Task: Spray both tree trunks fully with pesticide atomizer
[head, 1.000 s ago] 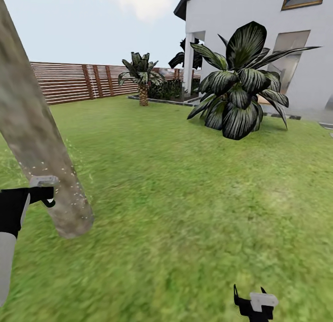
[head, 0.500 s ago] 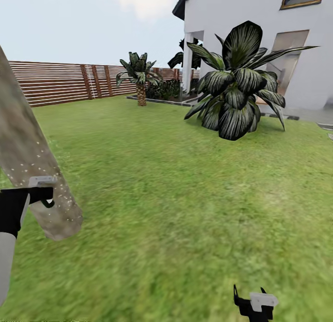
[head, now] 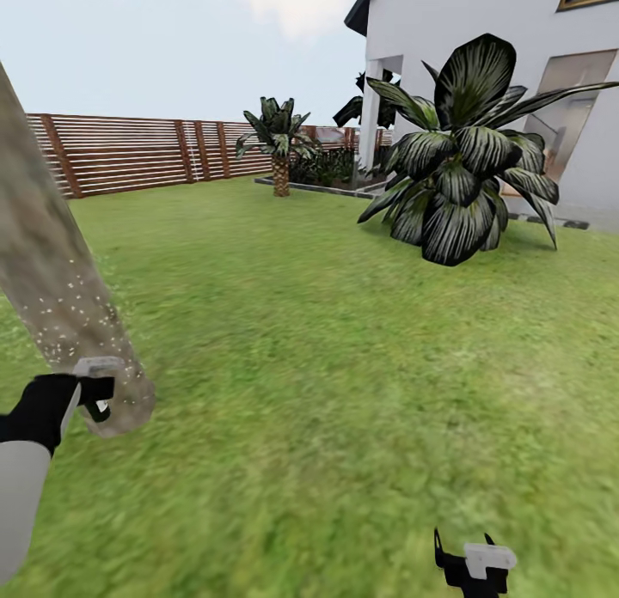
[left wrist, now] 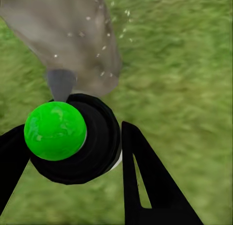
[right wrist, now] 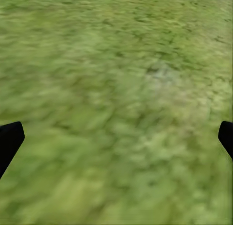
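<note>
Left arm comes in from the lower-left of the head view, forearm white, wrist black, reaching forward and slightly up so the left gripper sits right at the base of the tree trunk. Left wrist view: both black fingers pinch the pesticide atomizer, one on each side of its dark round body. Dot on its cap reads green here, not red. Grey nozzle points at the trunk base, close to it; can't tell whether it touches.

Trunk leans across the left side of the head view, mottled grey-brown, lower part speckled with pale dots. Same specks show on the bark in the left wrist view.

Right arm is low, with the right gripper at the bottom edge of the head view, right of centre, well apart from the trunk. Right wrist view looks straight at the grass; the two finger tips show at opposite edges, spread wide, nothing between them.

Background: broad-leaved shrub, small palm, slatted fence, white house. The fine detail on the grass is blurred.
</note>
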You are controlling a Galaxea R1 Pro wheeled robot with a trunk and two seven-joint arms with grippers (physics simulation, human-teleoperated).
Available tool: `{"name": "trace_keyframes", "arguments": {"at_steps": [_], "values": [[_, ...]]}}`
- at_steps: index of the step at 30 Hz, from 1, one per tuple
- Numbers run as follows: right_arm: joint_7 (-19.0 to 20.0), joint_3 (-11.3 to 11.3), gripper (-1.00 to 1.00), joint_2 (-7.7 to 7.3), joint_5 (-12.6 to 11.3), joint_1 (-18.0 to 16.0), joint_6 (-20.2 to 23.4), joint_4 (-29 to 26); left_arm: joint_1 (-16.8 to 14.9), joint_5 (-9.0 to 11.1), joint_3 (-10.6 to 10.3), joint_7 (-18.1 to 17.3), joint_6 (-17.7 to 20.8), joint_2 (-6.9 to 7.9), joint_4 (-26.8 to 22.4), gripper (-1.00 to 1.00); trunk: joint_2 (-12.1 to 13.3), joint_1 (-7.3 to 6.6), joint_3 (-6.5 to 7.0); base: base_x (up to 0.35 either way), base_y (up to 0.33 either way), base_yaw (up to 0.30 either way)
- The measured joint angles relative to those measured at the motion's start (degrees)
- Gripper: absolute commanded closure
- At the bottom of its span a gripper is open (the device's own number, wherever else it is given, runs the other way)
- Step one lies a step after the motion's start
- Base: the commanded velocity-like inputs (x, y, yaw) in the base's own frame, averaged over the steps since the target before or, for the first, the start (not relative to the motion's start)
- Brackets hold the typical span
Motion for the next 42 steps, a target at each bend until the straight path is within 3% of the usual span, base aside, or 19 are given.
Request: {"name": "trace_keyframes", "arguments": {"at_steps": [7, 9, 13, 14, 18, 20, 28, 31, 35, 42], "values": [[0.00, 0.01, -1.00, 0.00, -0.01, 0.00, 0.00, 0.00, 4.13, 0.12, 0.59, 5.06, -2.13, 0.40, 0.01, 1.00, 0.00, 0.00, 0.00, 0.113, -0.006, 0.000], [0.00, 0.01, -1.00, -0.01, 0.00, 0.02, 0.00, 0.00, 5.84, 0.38, 0.65, 5.63, -5.32, 0.30, 0.00, 1.00, 0.00, 0.00, 0.00, 0.002, 0.000, 0.000], [0.00, 0.00, -1.00, 0.00, -0.01, 0.02, 0.00, 0.00, 6.22, 0.56, 0.76, 5.86, -6.27, -0.30, -0.01, 1.00, 0.00, 0.00, 0.00, 0.058, 0.053, 0.000], [-0.02, 0.01, -1.00, 0.00, 0.01, 0.01, 0.00, 0.00, 6.23, 0.50, 1.36, 5.87, -6.28, -0.26, -0.01, 1.00, 0.00, 0.00, 0.00, 0.194, 0.194, 0.000], [0.00, 0.00, -1.00, 0.00, 0.01, 0.00, 0.00, 0.00, 6.23, 0.29, 7.44, 5.72, -6.49, -0.07, -0.01, 1.00, 0.00, 0.00, 0.00, 0.226, 0.236, 0.000], [0.00, 0.00, -1.00, 0.00, 0.00, 0.00, 0.00, 0.00, 6.27, 0.29, 7.70, 5.63, -6.53, -0.19, 0.09, 1.00, 0.00, 0.00, 0.00, 0.214, 0.206, 0.000], [0.00, 0.00, -1.00, 0.00, 0.04, 0.00, 0.00, 0.00, 6.40, 0.30, 7.64, 5.60, -6.71, -3.16, 4.87, 1.00, 0.00, 0.00, 0.00, 0.024, 0.020, 0.000], [0.00, 0.01, -1.00, 0.00, 0.06, 0.01, 0.00, 0.00, 6.40, 0.00, 8.04, 5.61, -6.79, -2.46, 4.93, 1.00, 0.00, 0.00, 0.00, 0.000, 0.000, 0.000], [0.00, 0.01, -1.00, 0.00, 0.08, 0.00, 0.00, 0.00, 6.44, 0.02, 8.14, 5.68, -6.73, 0.29, 4.99, 1.00, 0.00, 0.00, 0.00, 0.000, 0.000, 0.000], [0.00, 0.00, -1.00, 0.00, 0.06, 0.00, 0.00, 0.00, 7.86, 0.46, 7.93, 9.45, -6.76, 0.63, 4.87, 1.00, 0.00, 0.00, 0.00, -0.026, 0.156, 0.000]]}}
